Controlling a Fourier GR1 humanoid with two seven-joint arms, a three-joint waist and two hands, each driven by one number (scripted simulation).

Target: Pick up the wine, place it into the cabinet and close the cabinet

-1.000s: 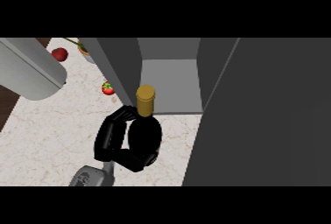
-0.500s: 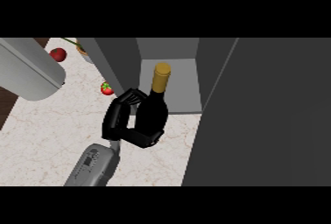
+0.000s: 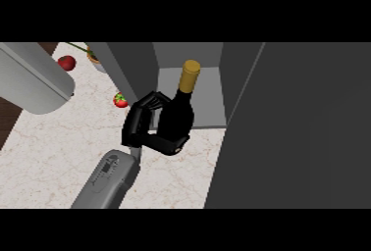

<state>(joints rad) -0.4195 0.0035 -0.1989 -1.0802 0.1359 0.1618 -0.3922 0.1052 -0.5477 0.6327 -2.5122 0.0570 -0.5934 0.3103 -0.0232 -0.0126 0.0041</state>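
Observation:
The dark wine bottle (image 3: pixel 179 113) with a gold-capped neck stands tilted at the mouth of the open grey cabinet (image 3: pixel 190 59), its neck reaching into the opening. My right hand (image 3: pixel 142 128) is shut on the bottle's body from the left side, fingers curled over its upper part and thumb under its base. The grey forearm (image 3: pixel 109 180) comes in from the lower edge. The cabinet's open door (image 3: pixel 297 127) fills the right side as a large dark panel. My left hand does not show.
A large grey cylinder (image 3: pixel 30 78) lies at the upper left over the counter's edge. A red fruit (image 3: pixel 120 100) sits beside the cabinet's left wall, another red one (image 3: pixel 66 62) further back near a potted plant (image 3: pixel 91 55). The marble counter (image 3: pixel 65 147) spreads left of my arm.
My right hand has carried the bottle up and to the right, from the counter in front of the cabinet to its opening. The neck now points into the cabinet.

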